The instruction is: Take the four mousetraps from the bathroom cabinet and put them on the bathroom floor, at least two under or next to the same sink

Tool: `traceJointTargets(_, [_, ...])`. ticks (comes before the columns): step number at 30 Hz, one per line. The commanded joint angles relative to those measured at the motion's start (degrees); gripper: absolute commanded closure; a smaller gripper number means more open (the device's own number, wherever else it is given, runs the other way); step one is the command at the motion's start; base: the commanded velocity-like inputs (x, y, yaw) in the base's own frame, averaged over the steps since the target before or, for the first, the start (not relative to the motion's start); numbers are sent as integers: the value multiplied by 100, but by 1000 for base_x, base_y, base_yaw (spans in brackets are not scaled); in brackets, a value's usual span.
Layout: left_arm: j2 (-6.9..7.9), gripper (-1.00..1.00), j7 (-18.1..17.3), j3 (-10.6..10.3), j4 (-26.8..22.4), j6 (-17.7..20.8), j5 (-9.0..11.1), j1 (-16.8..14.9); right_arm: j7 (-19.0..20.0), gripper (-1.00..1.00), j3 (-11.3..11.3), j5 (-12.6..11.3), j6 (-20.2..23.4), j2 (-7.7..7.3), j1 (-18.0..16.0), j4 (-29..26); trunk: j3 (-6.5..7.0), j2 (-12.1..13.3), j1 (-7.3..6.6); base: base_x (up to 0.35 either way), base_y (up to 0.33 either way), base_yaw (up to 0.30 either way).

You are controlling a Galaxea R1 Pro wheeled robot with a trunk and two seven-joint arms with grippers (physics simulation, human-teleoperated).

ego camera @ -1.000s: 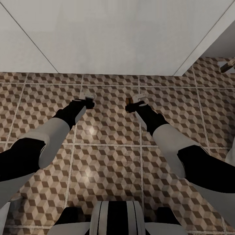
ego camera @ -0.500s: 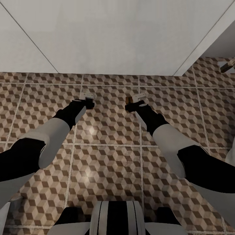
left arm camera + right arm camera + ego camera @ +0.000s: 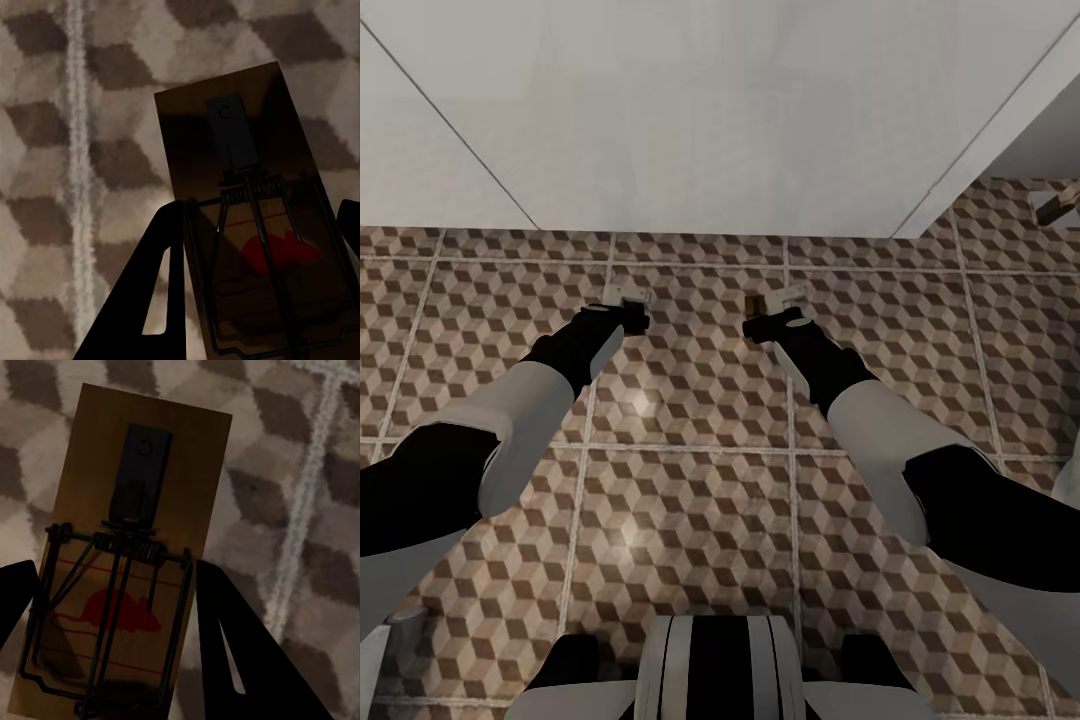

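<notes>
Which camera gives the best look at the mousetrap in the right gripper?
The right wrist view: the mousetrap lies between the right gripper fingers, with its spring and red mouse print clear. In the head view it is just a small brown edge.

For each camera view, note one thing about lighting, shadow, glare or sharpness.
Head view: soft pale glare patches on the bathroom floor between the arms; tile pattern fairly sharp. Left wrist view: the mousetrap is in deep shadow, floor tiles blurry and blocky. Right wrist view: the other mousetrap is better lit, its red mouse print readable; the grout line looks soft.
</notes>
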Motion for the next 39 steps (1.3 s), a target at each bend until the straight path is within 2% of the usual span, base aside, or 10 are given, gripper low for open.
traceJointTargets(1, [3, 100, 37, -41, -9, 34, 8, -1, -31, 100, 23, -5, 34, 0, -2, -6, -3, -1, -1, 8, 0, 0])
traceJointTargets(26, [-3, 100, 37, -41, -17, 34, 8, 25, -39, 100, 23, 13, 34, 0, -2, 23, -3, -1, -1, 1, 0, 0])
traceJointTargets(39, [-14, 100, 37, -41, -21, 34, 8, 26, -68, 100, 23, 22, 117, 0, -8, -437, -3, -1, -1, 0, 0, 0])
